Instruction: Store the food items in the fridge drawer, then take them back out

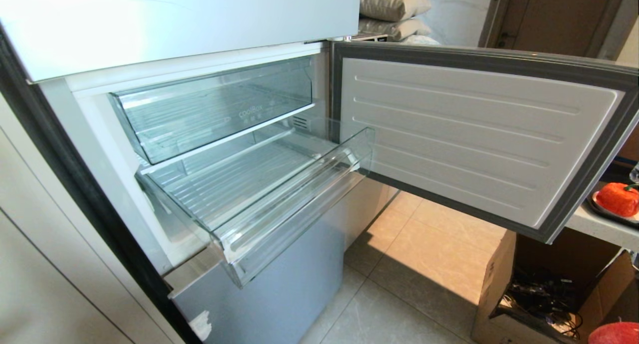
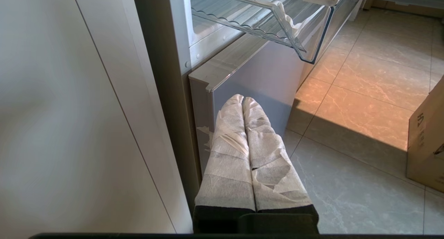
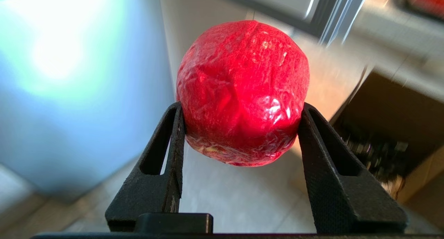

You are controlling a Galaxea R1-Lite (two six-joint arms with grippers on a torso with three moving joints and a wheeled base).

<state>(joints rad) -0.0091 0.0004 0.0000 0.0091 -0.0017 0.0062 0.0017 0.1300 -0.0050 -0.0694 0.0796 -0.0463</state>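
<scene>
Head view: fridge drawer (image 1: 259, 194) pulled out below the taller clear bin (image 1: 214, 109), ribbed floor bare, no food inside. Fridge door (image 1: 479, 134) swung wide to the right. One orange-red tomato-like piece with a green stem (image 1: 618, 198) resting on a dark plate (image 1: 606, 211) at the counter edge, far right. A second red piece (image 1: 615, 333) just showing at the bottom right corner, above the open cardboard box (image 1: 549, 289). No arm clearly in sight here.

Left wrist view: left gripper (image 2: 242, 100) low beside the fridge's lower front, white-wrapped fingers (image 2: 229, 155) pressed together on nothing, parked. Corner of the drawer overhead.

Right wrist view: right gripper (image 3: 239, 128) clamped on the red, film-wrapped piece (image 3: 242, 93), black fingers (image 3: 166, 155) against both flanks, held clear above the floor tiles with the cardboard box to one side.

Judged step: hard to fix. Drawer empty, one piece in the grip, the other on the plate; either first carry towards storage or the tail of the take-out. If storing, next move calls for lifting the piece over the drawer's thick front lip, lowering onto the ribbed floor, then widening the grip. Round shape likely to roll, so low release advised.
</scene>
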